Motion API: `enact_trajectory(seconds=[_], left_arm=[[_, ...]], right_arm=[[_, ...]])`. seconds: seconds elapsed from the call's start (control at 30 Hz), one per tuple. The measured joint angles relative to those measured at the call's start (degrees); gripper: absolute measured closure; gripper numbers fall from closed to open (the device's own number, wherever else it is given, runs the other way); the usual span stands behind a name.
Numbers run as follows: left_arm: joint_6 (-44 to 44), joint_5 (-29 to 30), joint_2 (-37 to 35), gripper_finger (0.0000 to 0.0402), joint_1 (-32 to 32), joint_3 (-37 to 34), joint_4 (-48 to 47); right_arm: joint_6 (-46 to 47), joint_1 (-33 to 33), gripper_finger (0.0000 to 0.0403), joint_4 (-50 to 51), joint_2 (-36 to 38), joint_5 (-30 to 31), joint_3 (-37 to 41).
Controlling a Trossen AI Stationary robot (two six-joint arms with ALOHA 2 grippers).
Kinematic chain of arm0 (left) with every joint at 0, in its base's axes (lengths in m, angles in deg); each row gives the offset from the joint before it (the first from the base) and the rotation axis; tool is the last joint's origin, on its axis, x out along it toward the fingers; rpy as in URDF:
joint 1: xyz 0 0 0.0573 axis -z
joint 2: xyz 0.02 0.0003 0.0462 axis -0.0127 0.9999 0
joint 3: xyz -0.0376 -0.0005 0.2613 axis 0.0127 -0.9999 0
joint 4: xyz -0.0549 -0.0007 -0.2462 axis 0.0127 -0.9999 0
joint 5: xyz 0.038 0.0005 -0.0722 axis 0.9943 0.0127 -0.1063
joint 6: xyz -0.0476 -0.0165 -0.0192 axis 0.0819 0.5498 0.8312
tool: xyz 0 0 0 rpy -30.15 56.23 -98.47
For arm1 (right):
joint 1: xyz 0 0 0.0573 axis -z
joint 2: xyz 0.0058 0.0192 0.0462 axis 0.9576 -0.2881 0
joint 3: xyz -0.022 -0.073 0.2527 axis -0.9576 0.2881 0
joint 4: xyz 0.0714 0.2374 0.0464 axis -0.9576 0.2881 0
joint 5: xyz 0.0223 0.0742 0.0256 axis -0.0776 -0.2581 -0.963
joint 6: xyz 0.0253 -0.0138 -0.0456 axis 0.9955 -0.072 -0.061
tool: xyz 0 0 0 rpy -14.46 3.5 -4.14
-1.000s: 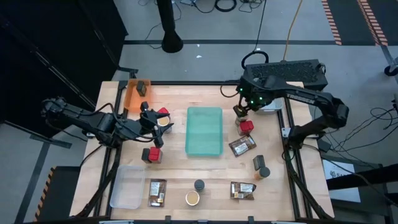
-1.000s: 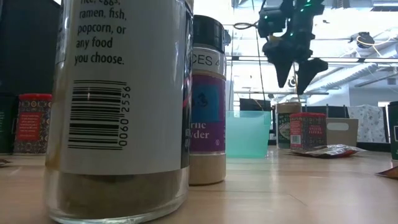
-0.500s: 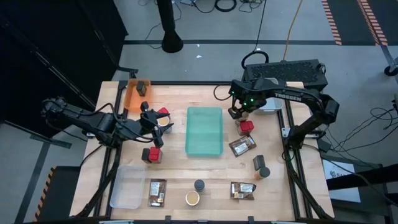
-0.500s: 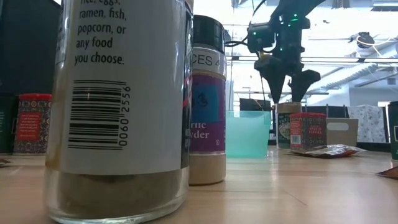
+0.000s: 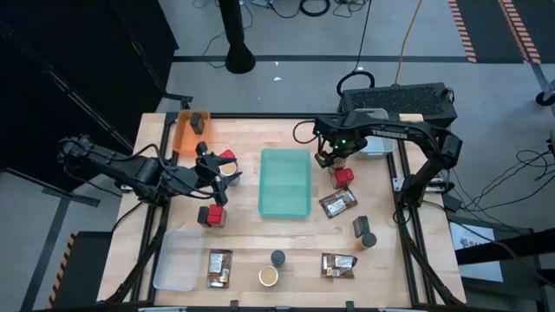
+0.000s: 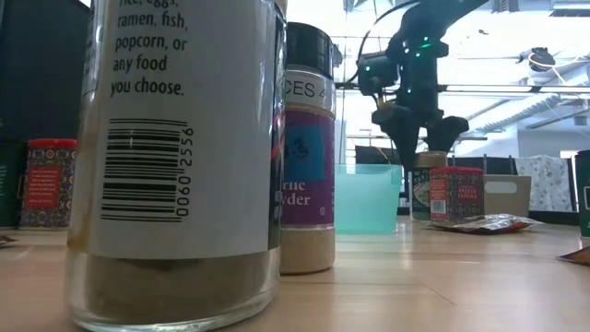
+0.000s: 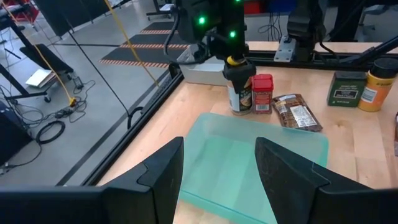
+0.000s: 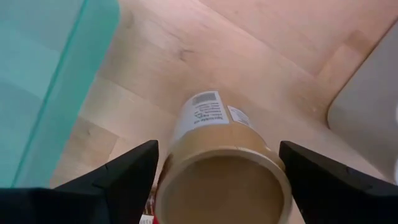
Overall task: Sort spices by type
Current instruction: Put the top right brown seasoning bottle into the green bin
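I have the right gripper (image 5: 327, 159) hanging over a tan round spice jar (image 8: 219, 167) that stands upright near the far edge of the counter (image 5: 247, 238), between the teal translucent plastic tray (image 5: 285, 182) and the counter's right edge. Its jaws are spread wide on either side of the jar, clear of it, not clenched. From the wrist I look down on the jar's flat brownish lid and a white label with a barcode (the print is too small to read). A red square spice tin (image 7: 262, 93) stands just beside the jar, and a dark brown flat packet (image 7: 297, 112) lies near them. The left gripper (image 5: 217, 169) waits over the counter's left half, jaws part open and holding nothing.
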Motion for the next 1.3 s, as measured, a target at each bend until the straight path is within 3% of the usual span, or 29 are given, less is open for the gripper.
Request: enact_trajectory(seconds=[0.13,0.3,0.63,0.9,1.03,1.3], left_arm=[[0.00,0.00,-0.01,0.0201,0.00,0.00,0.00],[0.00,0.00,-0.01,0.0201,0.00,0.00,-0.02],[0.00,-0.01,-0.01,0.0201,0.00,0.00,-0.02],[-0.20,0.08,0.00,0.0201,0.00,0.00,0.11],[-1.80,4.37,-0.22,0.0201,-0.01,0.67,0.14],[-5.65,7.46,-1.30,0.0201,-0.02,2.73,0.07]], right_arm=[[0.10,0.00,0.0102,0.06,-0.69,-0.11,0.00],[0.60,0.00,0.0158,0.19,-0.32,-0.11,0.00],[-0.24,0.00,0.0159,3.02,-0.18,0.39,-2.78],[-5.51,-0.55,0.0159,13.11,-0.21,1.77,-21.30],[-9.83,-2.66,0.0159,16.87,-2.20,3.45,-31.52],[-17.05,-8.64,0.0159,20.18,-13.83,3.20,-46.98]])
